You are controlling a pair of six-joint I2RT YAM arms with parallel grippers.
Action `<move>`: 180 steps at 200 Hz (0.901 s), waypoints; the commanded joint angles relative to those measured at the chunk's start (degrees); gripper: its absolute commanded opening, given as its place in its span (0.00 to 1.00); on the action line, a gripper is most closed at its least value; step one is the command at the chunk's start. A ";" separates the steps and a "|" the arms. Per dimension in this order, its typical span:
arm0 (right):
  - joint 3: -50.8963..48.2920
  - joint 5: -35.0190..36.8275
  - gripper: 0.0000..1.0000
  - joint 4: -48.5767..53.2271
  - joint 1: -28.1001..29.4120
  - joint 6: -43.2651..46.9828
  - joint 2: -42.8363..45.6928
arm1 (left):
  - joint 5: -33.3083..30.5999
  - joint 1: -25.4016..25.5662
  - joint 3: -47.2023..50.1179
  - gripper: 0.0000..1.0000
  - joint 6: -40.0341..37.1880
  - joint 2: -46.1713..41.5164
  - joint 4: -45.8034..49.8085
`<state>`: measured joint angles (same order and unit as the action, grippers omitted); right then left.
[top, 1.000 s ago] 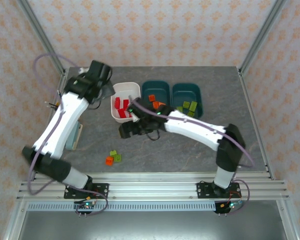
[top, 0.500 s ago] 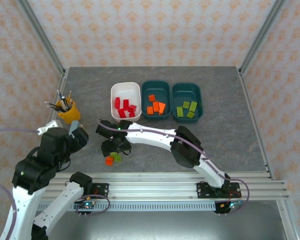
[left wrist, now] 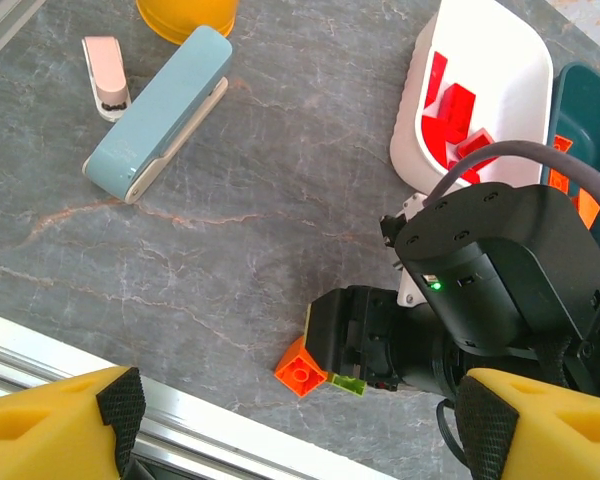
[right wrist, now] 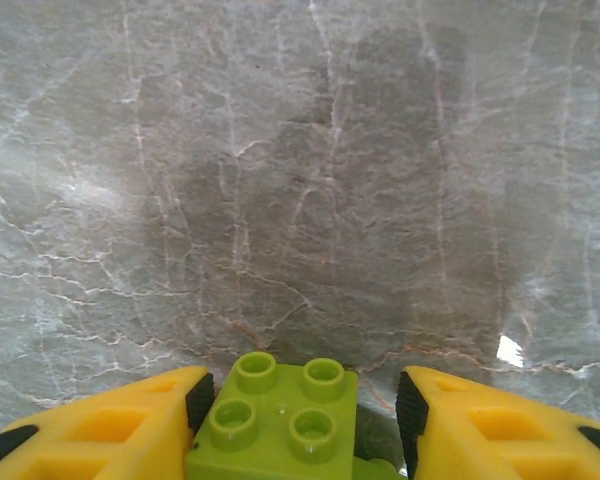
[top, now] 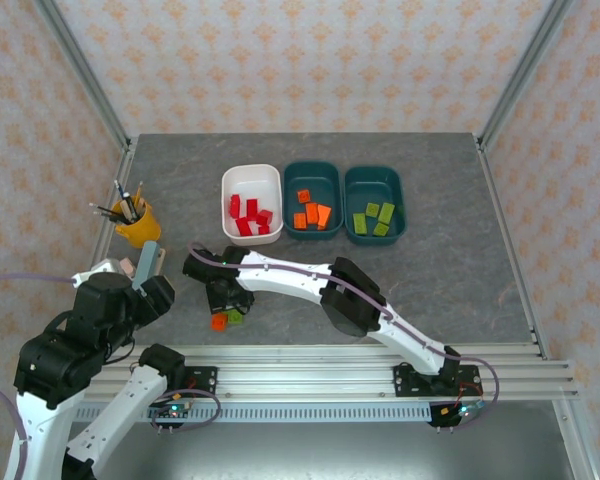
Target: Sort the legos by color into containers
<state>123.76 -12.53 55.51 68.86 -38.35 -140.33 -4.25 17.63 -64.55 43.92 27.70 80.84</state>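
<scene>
As the grey table [top: 460,280] carries a white tub [top: 251,168] of red bricks [top: 248,214] and two teal tubs [top: 311,167], my left gripper [left wrist: 298,405] hangs spread wide; my right gripper [right wrist: 300,395] straddles a lime green brick [right wrist: 280,420] on the table beside an orange brick [left wrist: 300,368], one pad [right wrist: 201,400] touching, the other just apart.

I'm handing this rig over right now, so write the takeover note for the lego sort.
Left gripper: open, empty, over the table's near edge.
Right gripper: jaws either side of a green brick on the table; a gap shows at one finger, so no grip yet.
Done: reds in white tub, oranges in middle teal tub, greens in right teal tub.
Left: that green brick, a second green one beside it, and the orange brick.
</scene>
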 commanded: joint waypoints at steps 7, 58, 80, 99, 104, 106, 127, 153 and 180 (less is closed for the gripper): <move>1.97 1.57 0.49 2.23 0.31 -1.54 -1.13 | 1.12 0.30 -1.03 0.84 0.79 -0.89 2.07; 1.22 4.05 0.29 2.28 0.16 -0.77 1.12 | 7.13 0.30 2.77 0.84 0.85 -1.99 -3.24; 0.08 6.37 0.24 2.44 -0.66 -0.50 3.96 | 8.93 0.30 3.65 0.83 1.32 -1.96 -5.07; -3.82 7.82 0.23 1.26 -2.56 -0.75 8.32 | 9.51 0.30 3.04 0.83 1.34 -0.64 -5.64; -5.11 8.17 0.23 0.96 -3.25 -0.76 9.59 | 9.73 0.30 2.94 0.84 1.39 -0.13 -5.84; -5.64 8.28 0.23 0.82 -3.50 -0.76 10.29 | 9.88 0.30 2.88 0.83 1.42 0.06 -5.97; -11.79 10.15 0.22 0.15 -7.55 -0.44 17.52 | 12.44 0.30 2.83 0.84 2.07 2.58 -9.00; -20.16 12.04 0.21 -0.40 -15.68 1.49 27.82 | 17.46 0.36 4.25 0.83 3.78 6.36 -17.23; -25.36 12.20 0.21 0.08 -27.18 5.65 34.69 | 23.33 0.77 5.61 0.83 5.12 13.37 -28.10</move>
<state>102.24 -3.97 54.37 50.41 -36.97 -111.77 12.36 17.63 -60.49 47.09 35.57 65.21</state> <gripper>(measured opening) 0.304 0.832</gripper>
